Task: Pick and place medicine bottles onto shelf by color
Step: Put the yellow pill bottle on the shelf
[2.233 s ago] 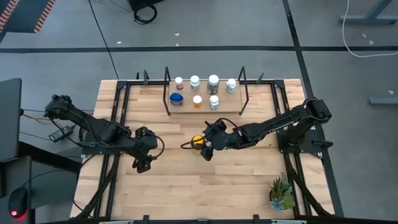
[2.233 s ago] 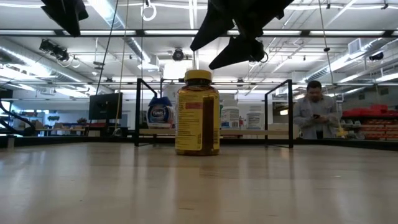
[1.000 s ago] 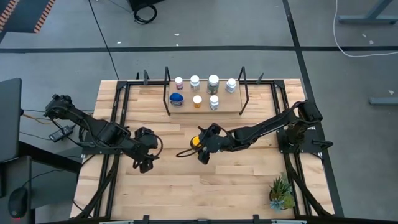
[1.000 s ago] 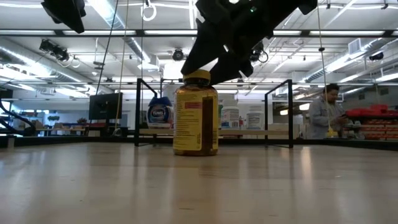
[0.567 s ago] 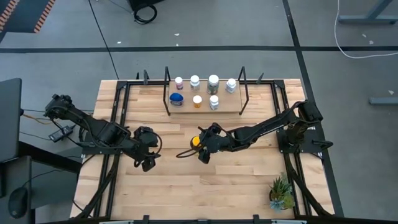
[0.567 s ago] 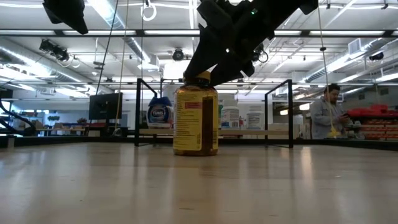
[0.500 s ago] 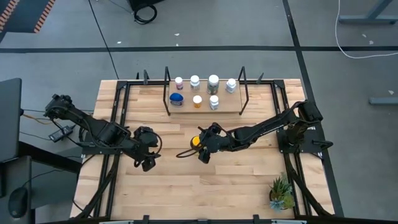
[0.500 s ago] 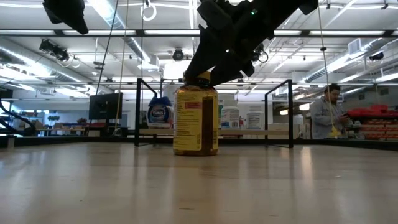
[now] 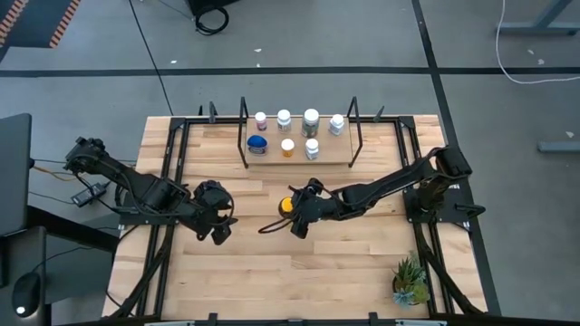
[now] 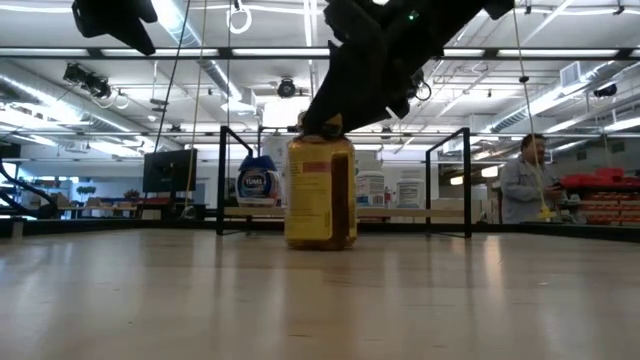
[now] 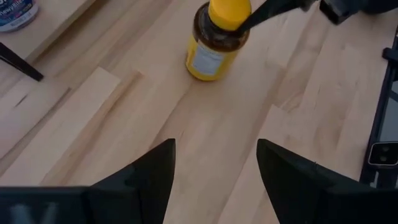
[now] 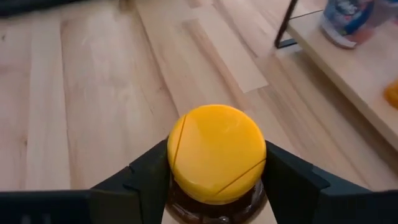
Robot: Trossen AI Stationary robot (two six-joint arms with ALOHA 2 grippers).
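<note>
Right wrist view: the right gripper [image 12: 216,171] clasps the yellow cap of the amber bottle [image 12: 216,152], fingers [image 12: 146,174] touching both sides; the left gripper [image 11: 214,165] hangs open nearby.

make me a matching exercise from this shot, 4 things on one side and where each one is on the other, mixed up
Things:
1. amber bottle
2. blue-lidded bottle
3. plant
4. left gripper

Places:
a. near right corner of the table
b. front left of the shelf
c. mid-table, yellow cap between the right gripper's fingers
d. over bare table, left of the amber bottle, holding nothing

Pairs: 1-c, 2-b, 3-a, 4-d
</note>
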